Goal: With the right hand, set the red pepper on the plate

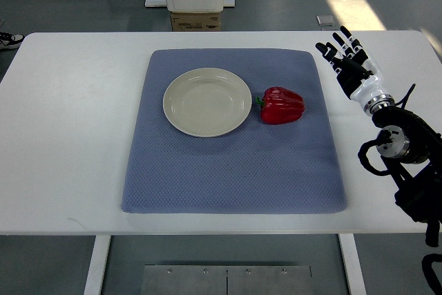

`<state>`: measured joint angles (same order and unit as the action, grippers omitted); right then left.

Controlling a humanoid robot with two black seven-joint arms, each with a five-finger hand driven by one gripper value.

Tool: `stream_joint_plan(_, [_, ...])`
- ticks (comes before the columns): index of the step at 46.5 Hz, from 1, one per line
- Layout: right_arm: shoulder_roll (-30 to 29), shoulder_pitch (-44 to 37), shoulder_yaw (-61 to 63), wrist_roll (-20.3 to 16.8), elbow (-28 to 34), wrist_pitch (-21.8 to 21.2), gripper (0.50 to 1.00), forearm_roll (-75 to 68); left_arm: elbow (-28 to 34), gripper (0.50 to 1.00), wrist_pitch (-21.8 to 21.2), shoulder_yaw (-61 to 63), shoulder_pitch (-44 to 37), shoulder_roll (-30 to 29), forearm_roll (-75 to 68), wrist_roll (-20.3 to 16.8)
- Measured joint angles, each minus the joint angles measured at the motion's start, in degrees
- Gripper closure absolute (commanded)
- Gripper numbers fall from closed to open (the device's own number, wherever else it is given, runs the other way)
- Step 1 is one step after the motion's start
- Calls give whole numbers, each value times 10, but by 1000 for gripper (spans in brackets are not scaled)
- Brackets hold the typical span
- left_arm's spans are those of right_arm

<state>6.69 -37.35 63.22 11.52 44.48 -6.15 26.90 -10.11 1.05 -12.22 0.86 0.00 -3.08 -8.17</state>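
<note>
Right hand: we see our right hand [347, 56] over the bare table top at the far right, just off the mat's far-right corner, fingers spread and holding nothing.
Left arm: not in view.
Red pepper: the red pepper [282, 105] lies on its side on the blue mat [235, 170], just right of the plate, stem pointing left toward the rim; whether stem and rim touch we cannot tell.
Plate: the cream plate [207, 101] sits bare on the far-left part of the mat, on the white table [69, 136].
Stage: we judge the reach has not yet closed on the pepper; hand and pepper are apart.
Risk, roll: the pepper looks glossy and lobed, so if our fingers meet it off-centre we expect it to roll or skid away.
Risk, plate: with the pepper this close to the rim, a push from the right could knock it into the plate and shift the plate.
Risk, mat: fingers coming in too low may catch the cloth and drag it, taking plate and pepper with it.
Risk, release: if we let go over the near or far edge of the plate, the rounded pepper may tip back out.
</note>
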Motion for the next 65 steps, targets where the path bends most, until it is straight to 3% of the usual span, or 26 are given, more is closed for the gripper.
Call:
stream_joint_plan(33, [27,-14,-26,-4,16,0,500,4,0,500,0,0,0,0,0,0])
stream_joint_plan(59, [87,-42,-150,1,60,-1,500,88,0,500,0,0,0,0,0,0])
stream_joint_plan(65, [111,-63,-205,15,60,-1,500,106,0,500,0,0,0,0,0,0])
